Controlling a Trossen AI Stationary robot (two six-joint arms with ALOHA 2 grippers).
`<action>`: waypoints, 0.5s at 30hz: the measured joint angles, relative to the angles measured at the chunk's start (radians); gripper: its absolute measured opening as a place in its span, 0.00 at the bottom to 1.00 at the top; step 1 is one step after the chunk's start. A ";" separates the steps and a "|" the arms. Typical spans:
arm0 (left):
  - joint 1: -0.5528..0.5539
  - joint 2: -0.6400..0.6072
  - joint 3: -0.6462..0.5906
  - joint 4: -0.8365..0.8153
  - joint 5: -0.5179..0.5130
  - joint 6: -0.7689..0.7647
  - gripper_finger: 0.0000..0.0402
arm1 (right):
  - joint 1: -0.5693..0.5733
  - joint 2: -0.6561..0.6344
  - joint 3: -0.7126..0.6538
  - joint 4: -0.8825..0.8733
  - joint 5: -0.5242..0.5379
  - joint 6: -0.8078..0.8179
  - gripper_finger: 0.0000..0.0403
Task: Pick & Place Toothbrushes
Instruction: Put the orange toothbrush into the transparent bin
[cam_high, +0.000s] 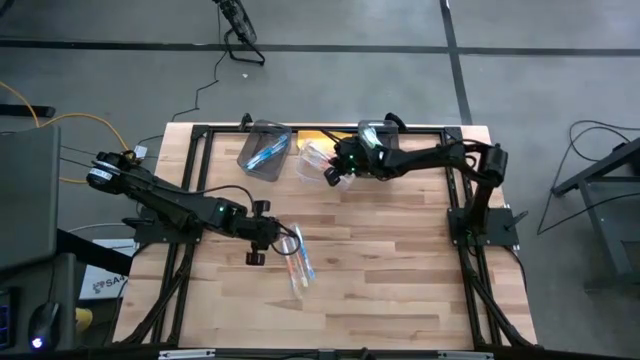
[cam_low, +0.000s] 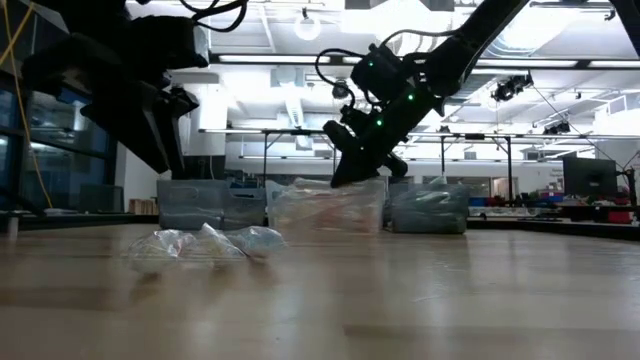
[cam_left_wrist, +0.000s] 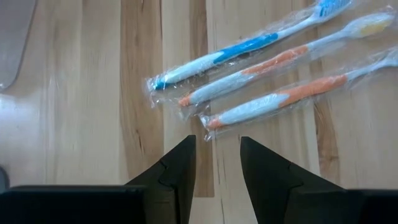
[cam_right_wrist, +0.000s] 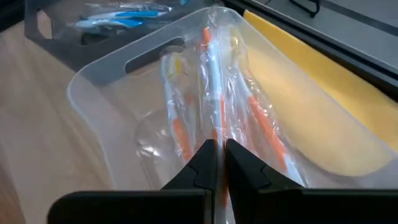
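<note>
High view: left end effector (cam_high: 283, 238) hovers over wrapped toothbrushes (cam_high: 300, 262) on the tabletop (cam_high: 400, 260); right end effector (cam_high: 335, 172) at the clear bin (cam_high: 316, 160), far side.

Left wrist view: fingers narrowly apart, empty, just short of three wrapped toothbrushes.

Right wrist view: fingers pinch an orange-handled toothbrush (cam_right_wrist: 217, 118) over the clear bin.

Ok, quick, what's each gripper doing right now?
Left gripper: open, empty, over the wrapped toothbrushes on the table.
Right gripper: closed on an orange toothbrush over the clear bin.
</note>
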 joint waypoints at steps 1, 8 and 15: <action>0.000 0.000 0.000 0.002 0.000 0.000 0.30 | -0.002 0.006 0.000 0.005 -0.001 0.000 0.03; 0.000 0.000 0.000 0.005 0.000 0.002 0.30 | -0.003 0.028 0.000 0.029 -0.006 0.005 0.03; 0.000 0.000 0.000 0.012 0.002 0.010 0.30 | 0.002 0.020 -0.001 0.009 -0.022 0.001 0.18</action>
